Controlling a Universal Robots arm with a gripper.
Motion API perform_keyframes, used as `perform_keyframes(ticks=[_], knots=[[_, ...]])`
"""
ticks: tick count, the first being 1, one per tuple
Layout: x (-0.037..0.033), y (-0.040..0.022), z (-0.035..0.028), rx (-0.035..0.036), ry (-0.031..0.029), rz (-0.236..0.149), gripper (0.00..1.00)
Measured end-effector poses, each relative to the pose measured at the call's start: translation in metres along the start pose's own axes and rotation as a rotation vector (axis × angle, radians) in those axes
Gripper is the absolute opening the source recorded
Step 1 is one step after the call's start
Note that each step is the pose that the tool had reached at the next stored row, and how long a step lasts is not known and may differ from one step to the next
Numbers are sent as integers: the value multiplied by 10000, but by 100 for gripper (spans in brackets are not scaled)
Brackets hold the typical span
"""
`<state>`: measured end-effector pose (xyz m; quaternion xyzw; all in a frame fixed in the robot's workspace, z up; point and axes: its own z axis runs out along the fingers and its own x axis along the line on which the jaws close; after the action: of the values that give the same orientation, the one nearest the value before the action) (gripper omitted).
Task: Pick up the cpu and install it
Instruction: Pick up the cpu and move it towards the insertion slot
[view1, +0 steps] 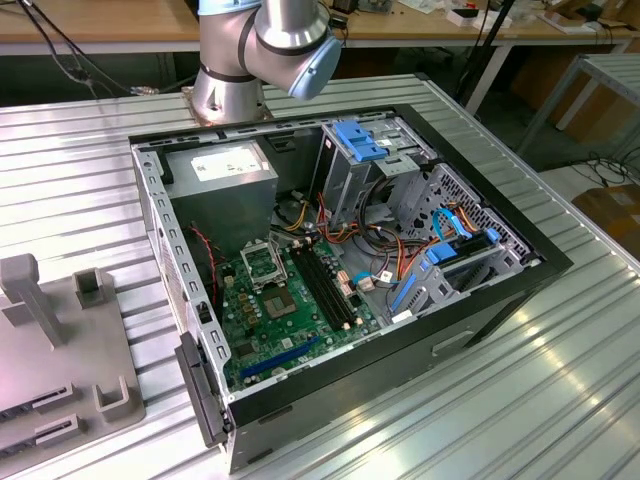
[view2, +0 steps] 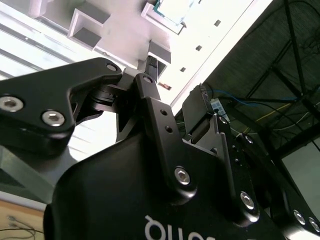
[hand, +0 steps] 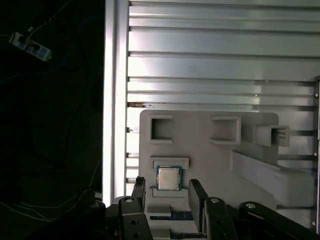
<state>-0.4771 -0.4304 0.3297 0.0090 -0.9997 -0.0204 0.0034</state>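
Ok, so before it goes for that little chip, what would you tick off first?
1. Is the tool open? Ok: its fingers stand apart.
2. Is the chip lying flat in its pocket on the grey holder? Ok.
3. Is the chip centred between the fingers? Ok, as far as the first wrist view shows.
4. Is the chip gripped? Not ok: the fingers are clear of it.
5. Is the computer case open on top? Ok.
6. Is the socket on the green board ready for the chip? Cannot tell.
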Motion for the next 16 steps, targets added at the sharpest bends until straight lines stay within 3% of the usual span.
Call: perform_keyframes(ticks=[3, 4, 16], knots=[[0, -1, 21, 174, 16, 2, 48], [-1, -2, 28, 201, 19, -1, 48], [0, -1, 28, 205, 18, 1, 48]])
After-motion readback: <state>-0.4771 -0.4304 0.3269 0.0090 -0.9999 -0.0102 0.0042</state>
